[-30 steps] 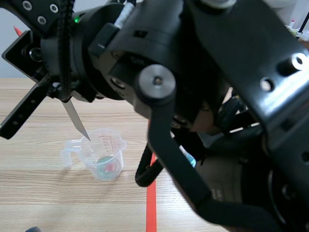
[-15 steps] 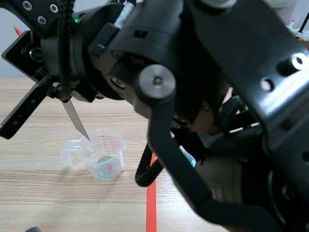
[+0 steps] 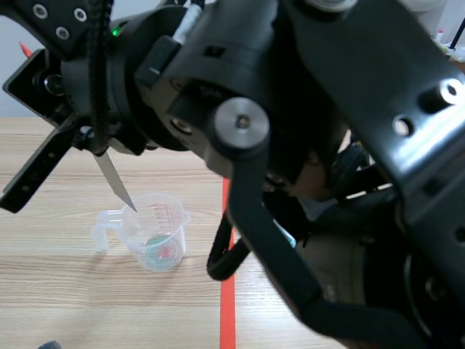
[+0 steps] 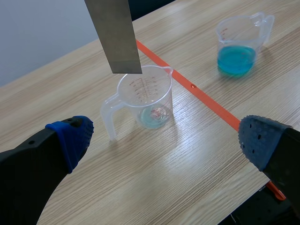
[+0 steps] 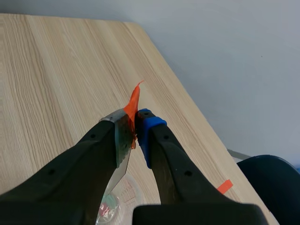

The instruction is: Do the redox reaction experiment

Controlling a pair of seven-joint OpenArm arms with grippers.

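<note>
A clear measuring cup [image 3: 156,231] with a handle stands on the wood table, with a little blue-green liquid at its bottom. A grey metal strip [image 3: 115,180] hangs tilted, its lower tip at the cup's rim. My right gripper [image 5: 137,119] is shut on the strip's upper end, where an orange tape tab [image 5: 133,105] sticks out past the fingertips. In the left wrist view the strip [image 4: 115,35] hangs over the cup [image 4: 146,96]. My left gripper [image 4: 166,135] stands open above the table, nearer than the cup, with nothing between its fingers.
A second clear cup [image 4: 236,47] holding blue liquid stands beyond the orange tape line [image 4: 201,96], to the right of the first cup. The right arm's black links [image 3: 312,145] fill most of the scene view. The table's far edge [image 5: 178,89] lies ahead of the right gripper.
The right arm's near links have shifted very slightly. The strip and the cup stand as before.
</note>
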